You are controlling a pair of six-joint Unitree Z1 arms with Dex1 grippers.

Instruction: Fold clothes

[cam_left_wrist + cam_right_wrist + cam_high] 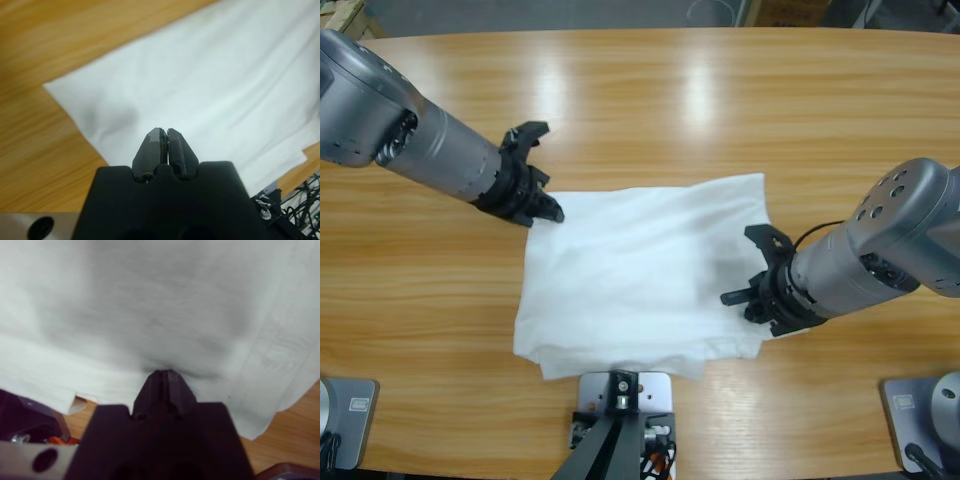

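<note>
The folded plain white soft-fabric T-shirt (640, 280) lies on the long wooden table (670, 110) between both closed grippers (left gripper (167, 131) over its corner, right gripper (166, 373) pressing its edge).

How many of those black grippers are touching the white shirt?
1. The left gripper is above the T-shirt's far-left corner; the right gripper presses on its right edge. The left one pinches no fabric; whether the right one does isn't visible.
</note>
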